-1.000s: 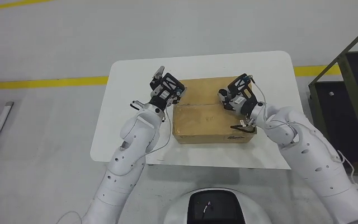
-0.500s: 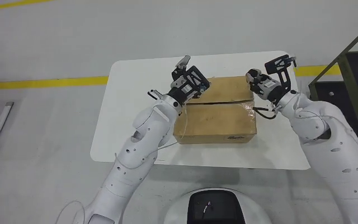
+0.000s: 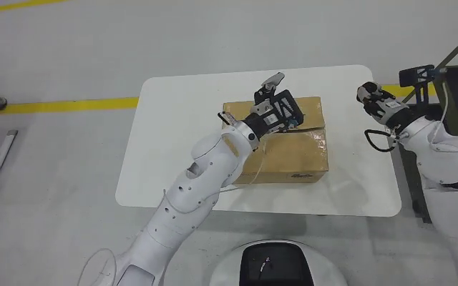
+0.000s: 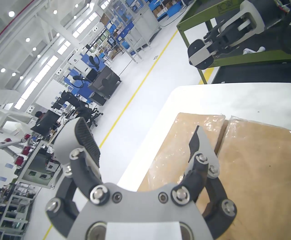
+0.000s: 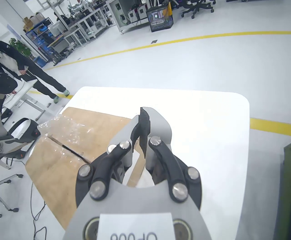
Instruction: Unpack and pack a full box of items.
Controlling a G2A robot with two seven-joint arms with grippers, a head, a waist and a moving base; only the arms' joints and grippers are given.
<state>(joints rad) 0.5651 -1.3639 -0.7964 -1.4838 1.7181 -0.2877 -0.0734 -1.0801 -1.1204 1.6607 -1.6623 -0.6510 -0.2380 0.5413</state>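
While left gripper (image 4: 138,134) jaws gape above the box (image 4: 250,163), right gripper (image 5: 142,123) jaws meet, empty.

Tan brown box (image 3: 286,154) under glossy clear tape (image 5: 63,129), plain white table (image 3: 172,129), pale grey floor (image 3: 215,36), yellow line (image 3: 71,106), black-and-silver left gripper (image 4: 138,134) and right gripper (image 5: 143,118), olive green cart (image 4: 250,58).

A large factory-style hall, likely a robotics test lab. It has a pale glossy floor (image 3: 71,43) marked with a yellow line (image 3: 71,105), and rows of ceiling lights (image 4: 27,39) high overhead. Far off stand storage racks (image 4: 129,25) with blue bins, workbenches (image 5: 91,21) carrying electronics and office chairs (image 5: 197,8). A green metal frame (image 4: 261,56) stands at the right.
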